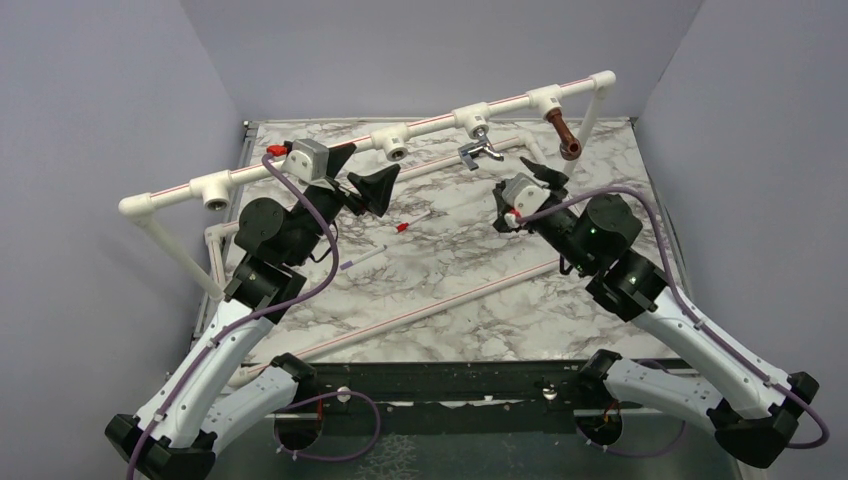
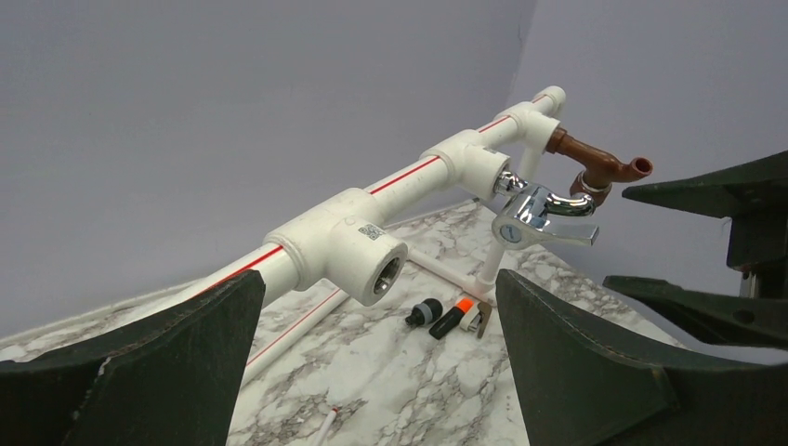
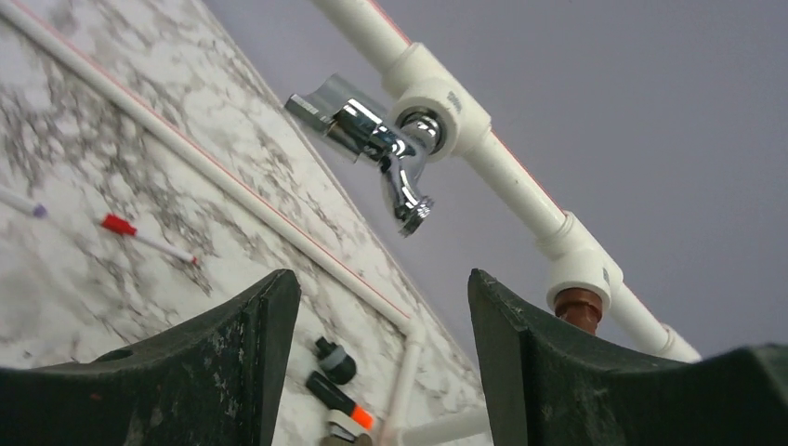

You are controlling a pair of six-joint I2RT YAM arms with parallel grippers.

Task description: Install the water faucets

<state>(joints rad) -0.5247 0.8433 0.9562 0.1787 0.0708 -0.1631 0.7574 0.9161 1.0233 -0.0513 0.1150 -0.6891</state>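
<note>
chrome faucet [image 1: 478, 150] sits in the third tee from the left on the white pipe rail [image 1: 440, 120]. its threaded end is in the socket, the spout curves down and the lever handle sticks out sideways. brown faucet [image 1: 563, 134] is in the next tee to the right, near the rail's r end, and hangs down w/ its spout mouth facing front. both are up off the marble table [image 1: 450, 290], not touching it. the open tee sockets [image 1: 398, 143] further left on the rail have nothing screwed in.

right gripper [image 1: 545, 172] is just below and to the r of the chrome faucet, near it but apart. its jaws are partly spread w/ nothing btwn them. in the r wrist view the chrome faucet shows above the gap and only the brown one's top end is visible.

left gripper [image 1: 362, 172] is in front of the rail by the second tee, jaws spread wide, holding nothing. in its wrist view that socket's mouth shows btwn the two fingers.

on the table btwn the arms lie a red-tipped stick [image 1: 405, 227] and a purple-tipped stick [image 1: 358, 259], apart from each other. a thin pipe [image 1: 430, 310] lies diagonally nearer the bases. small fittings [image 2: 437, 316], one w/ an orange band, lie under the rail by a white upright.
</note>
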